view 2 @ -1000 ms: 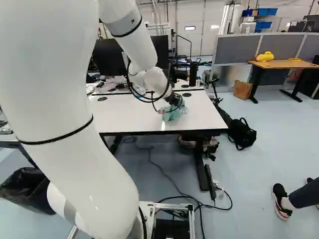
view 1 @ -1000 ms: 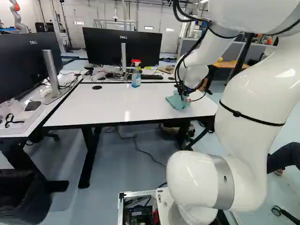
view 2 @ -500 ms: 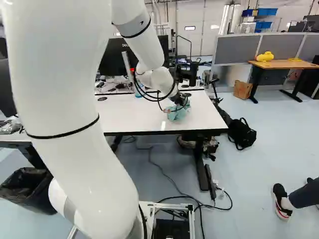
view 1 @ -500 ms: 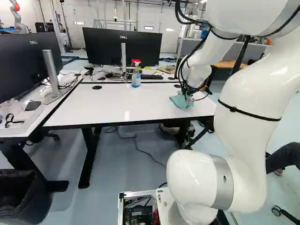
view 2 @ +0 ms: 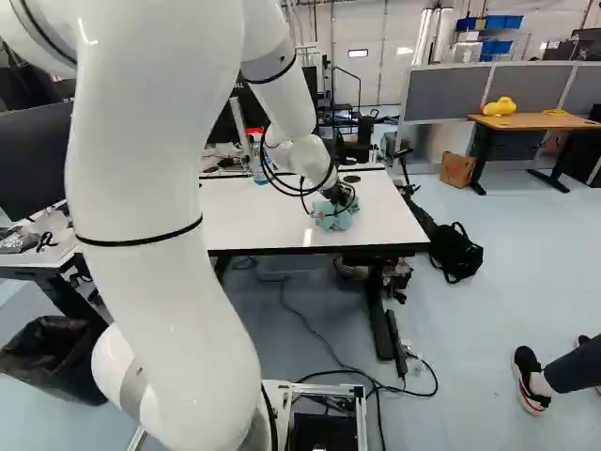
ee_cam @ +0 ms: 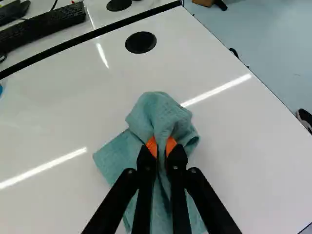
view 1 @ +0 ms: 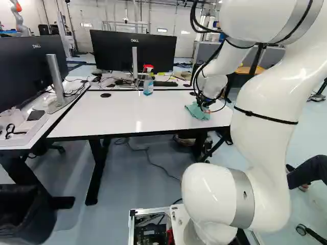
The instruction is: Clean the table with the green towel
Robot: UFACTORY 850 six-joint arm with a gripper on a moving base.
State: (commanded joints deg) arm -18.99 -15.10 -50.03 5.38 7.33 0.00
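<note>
My claw (ee_cam: 161,146) pinches the green towel (ee_cam: 161,114) narrowly, bunched on the white tabletop (view 1: 127,109) near its right end. With 12 o'clock dead ahead of my base, claw and cloth have slid slightly toward 3, apparently mid-wipe. Edges loom at 3 and 6; the long run lies toward 9, minding the spray bottle (view 1: 148,86) at 10.

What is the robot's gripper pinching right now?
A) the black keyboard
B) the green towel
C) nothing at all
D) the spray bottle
B, because the wrist view shows the gripper with a bunched fold of the green towel between its two orange pads.
</note>
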